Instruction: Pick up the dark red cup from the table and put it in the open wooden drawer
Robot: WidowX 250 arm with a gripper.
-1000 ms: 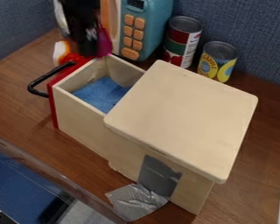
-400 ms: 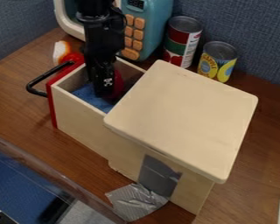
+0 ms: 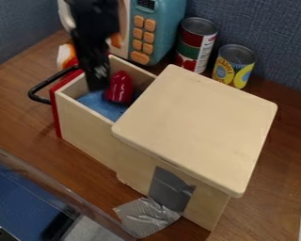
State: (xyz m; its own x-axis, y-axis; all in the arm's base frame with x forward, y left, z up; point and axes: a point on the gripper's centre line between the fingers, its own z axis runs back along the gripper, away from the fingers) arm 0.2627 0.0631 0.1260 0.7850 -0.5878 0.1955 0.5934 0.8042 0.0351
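The black gripper (image 3: 96, 76) hangs over the left end of the open wooden drawer (image 3: 84, 124), its lower end inside the drawer opening. Just right of it a shiny dark red object (image 3: 120, 88) stands in the drawer with its rounded end up, resting on a blue cloth (image 3: 101, 106). The gripper's lower end is close beside the red object; whether they touch is unclear. Part of the drawer's red front (image 3: 57, 117) and its black handle (image 3: 36, 89) face left. The wooden box's lid (image 3: 197, 124) covers the right part.
A teal toy microwave (image 3: 162, 28) stands behind the drawer, with a red can (image 3: 195, 44) and a yellow can (image 3: 233, 66) to its right. An orange and white item (image 3: 65, 55) lies behind the handle. Silver tape (image 3: 145, 217) hangs at the box's front.
The gripper lowered the red object into the drawer, then shifted up and left, away from it. The red object now stands on the cloth, released.
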